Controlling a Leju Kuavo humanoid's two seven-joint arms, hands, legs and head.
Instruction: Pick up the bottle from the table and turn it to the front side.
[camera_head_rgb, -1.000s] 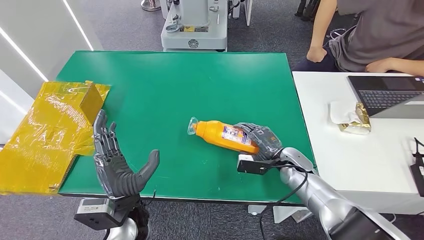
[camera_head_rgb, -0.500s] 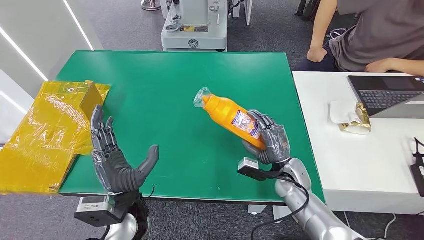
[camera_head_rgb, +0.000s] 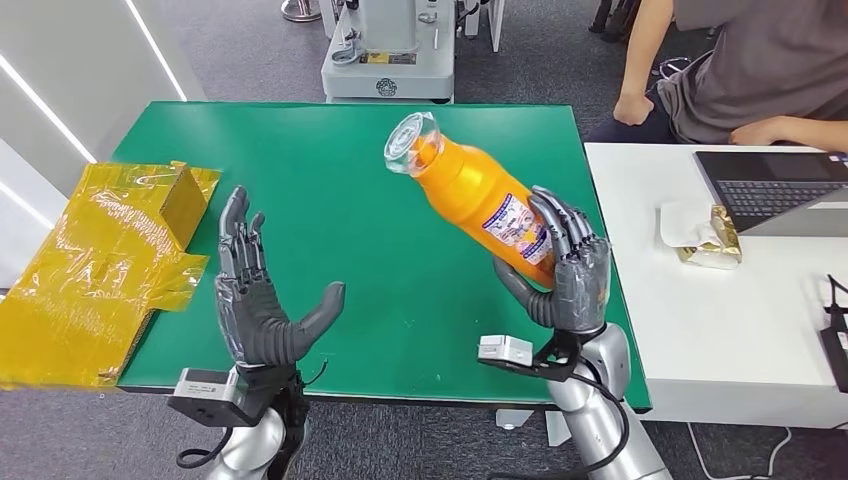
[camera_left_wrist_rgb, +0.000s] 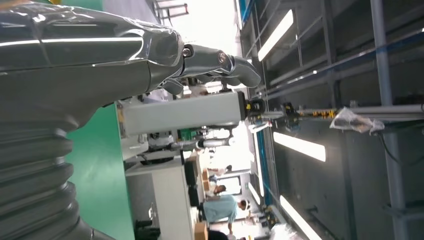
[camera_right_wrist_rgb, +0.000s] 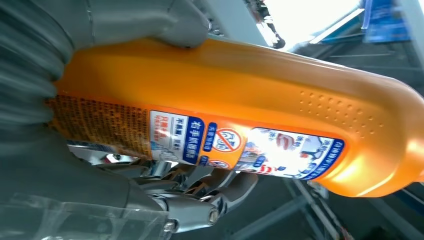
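An orange bottle (camera_head_rgb: 470, 193) with a clear wrapped cap and a blue-and-white label is lifted off the green table (camera_head_rgb: 340, 180), tilted with its cap up and to the left. My right hand (camera_head_rgb: 565, 268) grips its lower end, fingers wrapped around the label. The right wrist view has the bottle (camera_right_wrist_rgb: 240, 115) close up, with the fingers (camera_right_wrist_rgb: 200, 200) closed under it. My left hand (camera_head_rgb: 260, 300) is raised over the table's near left edge, palm facing inward, fingers spread, holding nothing. That hand (camera_left_wrist_rgb: 100, 70) appears in the left wrist view too.
Yellow crinkled wrapping with a small box (camera_head_rgb: 100, 250) lies at the table's left edge. A white table (camera_head_rgb: 720, 310) stands to the right with a laptop (camera_head_rgb: 780, 190) and a gold packet (camera_head_rgb: 710, 240). A person (camera_head_rgb: 730, 70) sits behind it. A grey machine base (camera_head_rgb: 390, 60) stands beyond the table.
My right hand has lifted the bottle off the table and tipped it more upright, cap rising toward the far side. My left hand has moved a little to the right and up.
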